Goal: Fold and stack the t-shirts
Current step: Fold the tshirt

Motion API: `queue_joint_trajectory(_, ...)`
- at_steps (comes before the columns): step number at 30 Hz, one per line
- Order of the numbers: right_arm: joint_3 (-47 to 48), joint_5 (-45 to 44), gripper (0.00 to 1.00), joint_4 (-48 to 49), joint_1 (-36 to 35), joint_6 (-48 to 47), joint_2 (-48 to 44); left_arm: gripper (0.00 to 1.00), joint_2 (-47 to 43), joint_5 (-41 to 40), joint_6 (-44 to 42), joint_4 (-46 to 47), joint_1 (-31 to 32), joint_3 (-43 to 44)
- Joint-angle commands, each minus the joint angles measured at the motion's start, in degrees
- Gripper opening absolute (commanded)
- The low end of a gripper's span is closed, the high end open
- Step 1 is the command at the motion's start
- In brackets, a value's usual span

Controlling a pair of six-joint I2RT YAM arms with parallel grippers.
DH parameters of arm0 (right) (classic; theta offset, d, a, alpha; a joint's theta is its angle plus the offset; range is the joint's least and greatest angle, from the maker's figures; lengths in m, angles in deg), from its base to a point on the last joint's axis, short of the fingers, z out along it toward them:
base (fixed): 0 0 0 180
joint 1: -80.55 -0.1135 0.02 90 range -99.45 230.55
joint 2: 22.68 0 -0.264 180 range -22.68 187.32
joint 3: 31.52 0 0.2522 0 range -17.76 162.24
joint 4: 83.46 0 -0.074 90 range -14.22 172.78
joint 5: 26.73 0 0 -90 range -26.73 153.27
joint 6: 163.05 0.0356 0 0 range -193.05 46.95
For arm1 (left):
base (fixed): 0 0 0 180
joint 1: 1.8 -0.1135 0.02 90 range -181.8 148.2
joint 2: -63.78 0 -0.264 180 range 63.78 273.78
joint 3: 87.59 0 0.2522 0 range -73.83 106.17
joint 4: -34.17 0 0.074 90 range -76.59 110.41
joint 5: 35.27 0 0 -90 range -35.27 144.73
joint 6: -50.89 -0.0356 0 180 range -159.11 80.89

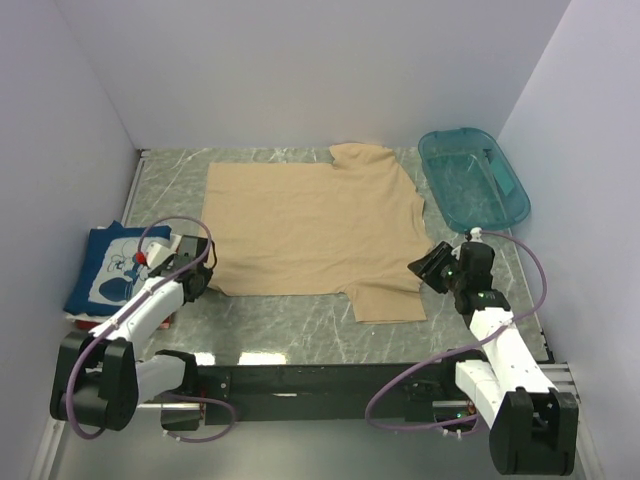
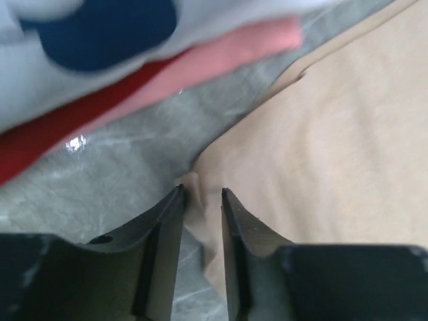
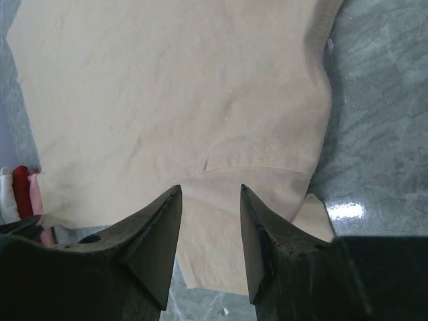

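A plain tan t-shirt (image 1: 310, 230) lies spread flat on the marble table, its sleeves at the right. My left gripper (image 1: 205, 268) is at the shirt's near left corner; in the left wrist view (image 2: 202, 192) its jaws stand narrow with a bunched corner of tan cloth (image 2: 348, 134) between them. My right gripper (image 1: 432, 268) is open over the near right sleeve; in the right wrist view (image 3: 210, 188) the tan cloth (image 3: 187, 87) lies flat under the fingers. A folded navy t-shirt with a white print (image 1: 110, 270) tops a stack at the left, with a red one (image 2: 40, 140) under it.
A teal plastic tub (image 1: 472, 178) stands at the back right, beside the shirt's far sleeve. White walls close in the table on three sides. Pink cloth (image 2: 221, 57) shows in the left stack, close to my left gripper. Bare marble (image 1: 300, 325) runs along the near edge.
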Motion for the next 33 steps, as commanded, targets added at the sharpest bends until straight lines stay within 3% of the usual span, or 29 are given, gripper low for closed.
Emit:
queue_joint_trajectory(1,-0.9,-0.6,0.47,2.5,-0.3,-0.9,0.6,0.34,0.6,-7.2,-0.8,-2.8,-0.2,5.1)
queue_joint_trajectory(7,-1.2,-0.9,0.47,2.6,-0.3,-1.1,1.5,0.28,2.4,-8.2,-2.2,-4.3,-0.2,8.9)
queue_joint_trajectory(15,-1.0,-0.2,0.47,0.9,-0.3,-1.0,1.2,0.44,-0.2,-5.9,3.2,-7.3,-0.2,5.1)
queue_joint_trajectory(22,2.9,-3.9,0.47,-6.0,-0.3,-0.6,0.0,0.45,-0.3,-2.1,9.0,-9.5,-0.2,1.6)
queue_joint_trajectory(33,2.5,-3.1,0.46,-6.0,-0.2,-0.8,0.2,0.44,4.1,-2.5,12.4,-11.3,-0.9,3.3)
